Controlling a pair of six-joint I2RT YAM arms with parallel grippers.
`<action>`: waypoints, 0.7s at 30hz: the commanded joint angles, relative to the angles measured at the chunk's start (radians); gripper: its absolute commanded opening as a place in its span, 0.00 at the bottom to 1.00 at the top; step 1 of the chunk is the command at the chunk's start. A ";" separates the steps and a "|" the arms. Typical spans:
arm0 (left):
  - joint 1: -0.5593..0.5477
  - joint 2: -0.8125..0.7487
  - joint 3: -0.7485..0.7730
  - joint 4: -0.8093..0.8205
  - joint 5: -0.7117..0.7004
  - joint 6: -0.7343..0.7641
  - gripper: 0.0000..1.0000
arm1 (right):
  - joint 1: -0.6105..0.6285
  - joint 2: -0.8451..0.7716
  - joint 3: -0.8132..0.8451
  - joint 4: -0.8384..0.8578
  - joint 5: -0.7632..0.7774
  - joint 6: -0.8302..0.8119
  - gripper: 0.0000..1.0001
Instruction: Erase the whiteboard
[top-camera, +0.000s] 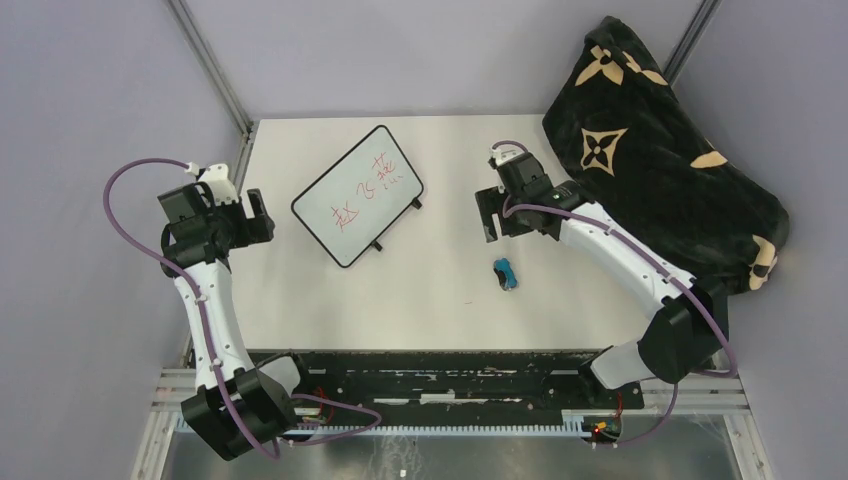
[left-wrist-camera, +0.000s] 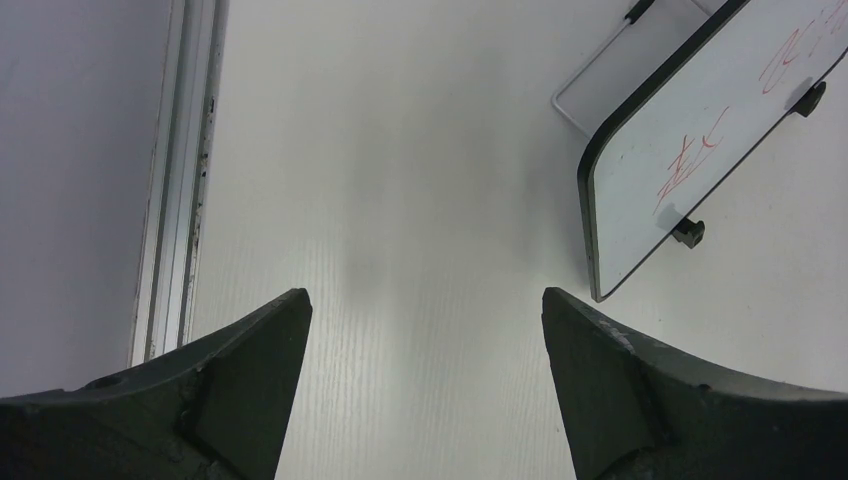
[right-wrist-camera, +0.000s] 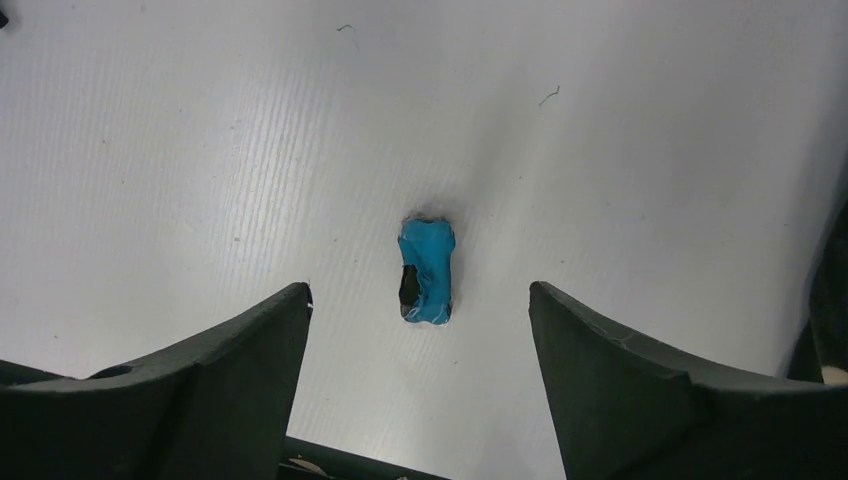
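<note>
We see the whiteboard (top-camera: 358, 194) sitting askew on the white table (top-camera: 430, 300), red writing on its face, between our two arms. Our left gripper (top-camera: 258, 218) hangs just left of it, jaws spread and empty. Our right gripper (top-camera: 497, 215), also spread wide, hovers over the blue eraser (top-camera: 506, 273), holding nothing

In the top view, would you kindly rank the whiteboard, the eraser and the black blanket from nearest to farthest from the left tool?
From the left tool:
1. whiteboard, just to its right.
2. eraser, table centre-right.
3. black blanket, far right corner.
</note>
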 joint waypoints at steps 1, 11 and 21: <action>0.005 -0.016 0.004 0.024 0.003 0.040 0.91 | -0.005 -0.057 0.006 0.046 0.026 0.043 0.97; 0.005 -0.012 -0.001 0.013 0.025 0.030 0.87 | -0.004 -0.136 -0.049 0.112 -0.118 0.023 0.97; 0.005 -0.023 -0.038 0.002 0.022 0.078 0.85 | -0.007 -0.084 -0.089 0.045 0.098 0.007 0.84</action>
